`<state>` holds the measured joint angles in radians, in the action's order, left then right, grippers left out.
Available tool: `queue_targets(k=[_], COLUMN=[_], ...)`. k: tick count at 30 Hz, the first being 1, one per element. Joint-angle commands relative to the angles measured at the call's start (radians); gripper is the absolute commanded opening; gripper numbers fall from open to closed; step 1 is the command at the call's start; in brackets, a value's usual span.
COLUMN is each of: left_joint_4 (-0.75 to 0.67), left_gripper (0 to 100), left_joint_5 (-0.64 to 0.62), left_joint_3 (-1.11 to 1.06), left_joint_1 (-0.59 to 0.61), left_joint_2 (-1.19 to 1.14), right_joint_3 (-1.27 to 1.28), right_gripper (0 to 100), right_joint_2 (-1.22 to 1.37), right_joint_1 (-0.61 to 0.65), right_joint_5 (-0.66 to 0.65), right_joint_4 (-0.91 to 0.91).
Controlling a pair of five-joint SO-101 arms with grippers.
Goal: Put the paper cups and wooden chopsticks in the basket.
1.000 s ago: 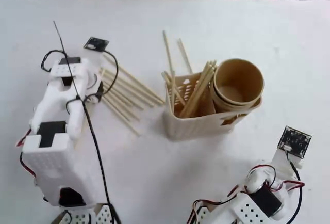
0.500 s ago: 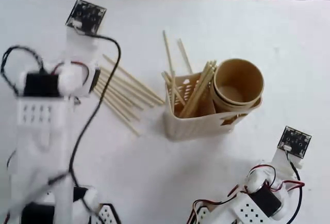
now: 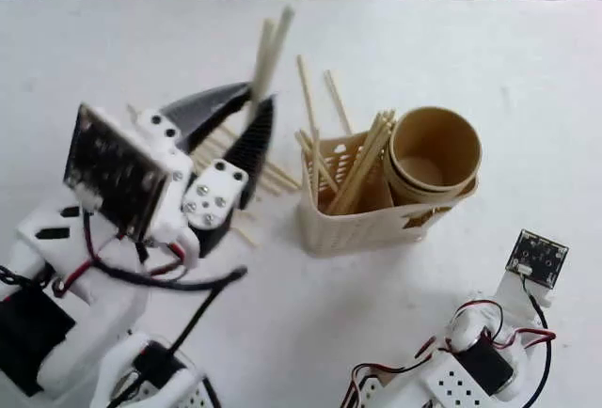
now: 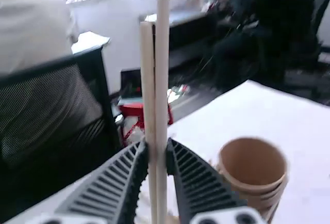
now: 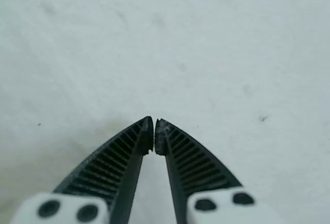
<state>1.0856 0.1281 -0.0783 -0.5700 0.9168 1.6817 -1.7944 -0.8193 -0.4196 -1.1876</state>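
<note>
Right gripper [image 5: 154, 131] sits parked low over bare table [image 3: 527, 60], tips pinched together, nothing in them. Left gripper [image 3: 261, 96] is clamped on 2 held chopsticks [image 3: 268, 51], gripped near their lower ends and standing almost upright, just beside the basket [image 3: 357, 229] on its loose-stick side. My read for the drop: carry over the free half of the basket, not the cup half, tilt so the lower ends enter first, and release low; the long overhang above the jaws can swing and snag the sticks already leaning there. Counts: loose chopsticks on table [image 3: 277, 180], only a few ends visible past the arm, can't count. Chopsticks in basket [image 3: 362, 164]: roughly eight to ten, bunched. Paper cups [image 3: 435, 149]: 2 rims visible, nested, in the basket.
</note>
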Motion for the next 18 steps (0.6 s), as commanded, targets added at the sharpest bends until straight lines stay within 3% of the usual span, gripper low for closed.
queue_targets(k=[1,8,13,18], left_joint_4=[-0.201,-0.41,-0.534,-0.571], left_gripper=[2,2,2,2], left_joint_5=[-0.028,-0.029,-0.029,-0.029], left_joint_3=[0.035,-0.037,-0.195,-0.265], left_joint_1=[-0.134,-0.249,-0.245,-0.193], left_joint_2=[0.001,-0.124,-0.15,-0.148], right_joint_3=[0.009,0.009,0.009,0.009], right_gripper=[1.9,1.9,1.9,1.9], right_joint_2=[-0.008,-0.008,-0.008,-0.008], right_joint_1=[-0.007,-0.005,-0.007,-0.007], right_joint_5=[0.003,0.003,0.003,0.003], right_joint_4=[0.01,0.01,0.01,0.01])
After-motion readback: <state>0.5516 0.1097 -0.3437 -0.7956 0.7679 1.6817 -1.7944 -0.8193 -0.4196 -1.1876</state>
